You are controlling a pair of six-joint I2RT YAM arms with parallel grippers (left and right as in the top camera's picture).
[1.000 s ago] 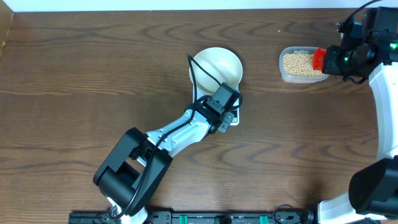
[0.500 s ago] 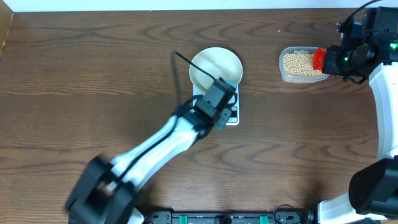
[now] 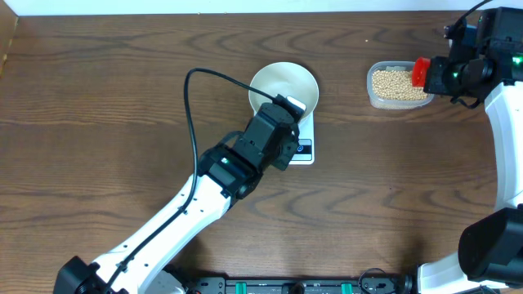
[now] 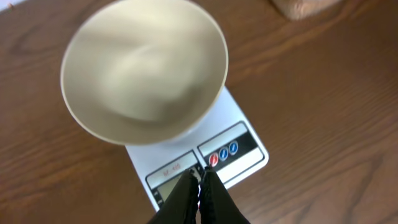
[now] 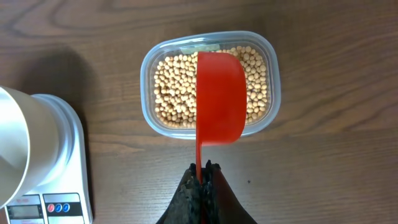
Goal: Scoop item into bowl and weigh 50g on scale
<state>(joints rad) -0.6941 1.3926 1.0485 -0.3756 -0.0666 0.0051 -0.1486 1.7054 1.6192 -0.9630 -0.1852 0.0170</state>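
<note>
At the table's centre, toward 12 o'clock in the overhead view, the white bowl (image 3: pixel 286 82) sits on the scale (image 3: pixel 304 150), and it looks empty. The left gripper (image 4: pixel 200 178), its fingers pressed together with nothing between them, hovers over the scale's display edge at the bowl's 6 o'clock, close to the red and blue buttons (image 4: pixel 222 153). A downward slip there could press the platform or a button and spoil the zero, so any later reading would mislead.

At 3 o'clock from the bowl, well apart, the clear tub (image 3: pixel 396 104) holds the beans (image 5: pixel 171 93). The right gripper (image 5: pixel 204 167) pinches the thin handle of the red scoop (image 5: pixel 221 96), whose cup hangs over the beans. That narrow grip may let a loaded scoop twist, and beans could roll off over the bare table on the way across. The left arm also overlaps the bowl's near rim, so a crossing scoop might strike it or tip the shallow bowl.
</note>
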